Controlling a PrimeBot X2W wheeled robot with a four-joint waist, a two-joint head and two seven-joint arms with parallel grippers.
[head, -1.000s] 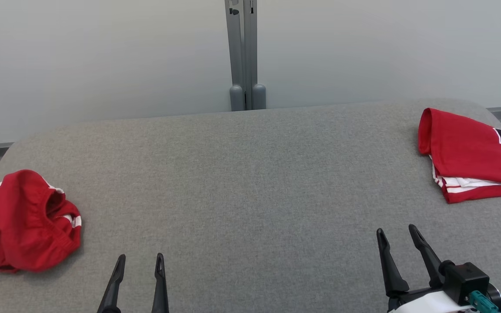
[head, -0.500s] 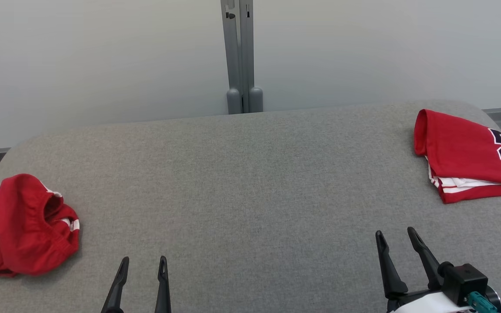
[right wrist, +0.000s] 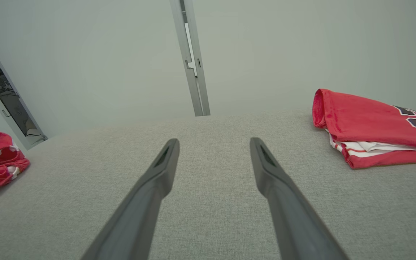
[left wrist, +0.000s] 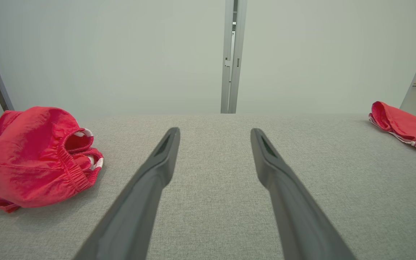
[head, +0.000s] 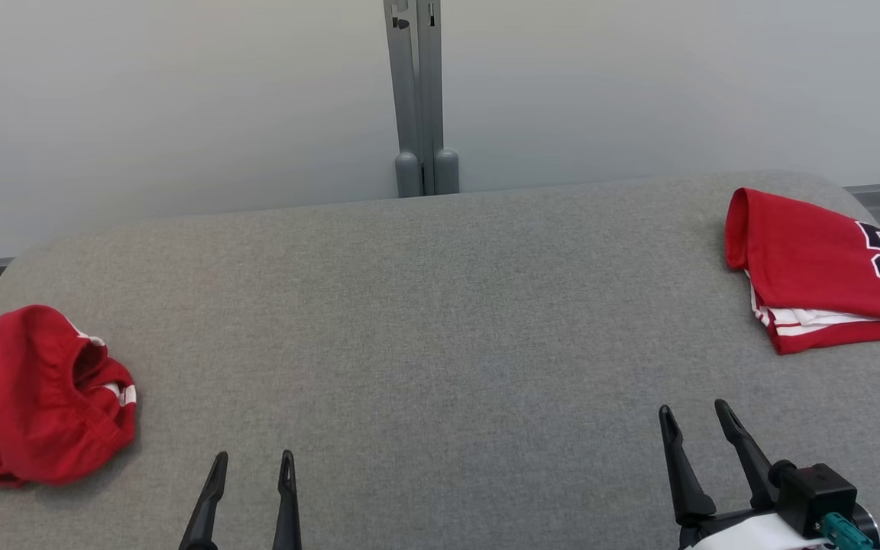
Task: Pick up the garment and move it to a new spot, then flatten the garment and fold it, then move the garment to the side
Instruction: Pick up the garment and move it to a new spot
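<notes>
– Garment position? Quick.
– Crumpled red shorts (head: pixel 35 397) with white trim lie at the far left edge of the grey counter (head: pixel 440 305). The elastic waistband is on the side toward the counter's middle.
– Other red item?
– Folded red jersey (head: pixel 822 267) with a dark number on it and white layers showing at its near edge. It lies at the far right of the counter, partly cut off by the frame.
– Tools?
– Left tool (head: pixel 253 456) sits low near the front edge, fingers spread and empty, right of the shorts and apart from them. Right tool (head: pixel 693 408) is also spread and empty, in front of the jersey with a clear gap. Both point toward the back wall.
– Background?
– Grey post (head: pixel 418 99) behind the counter's back edge, against the pale wall.
</notes>
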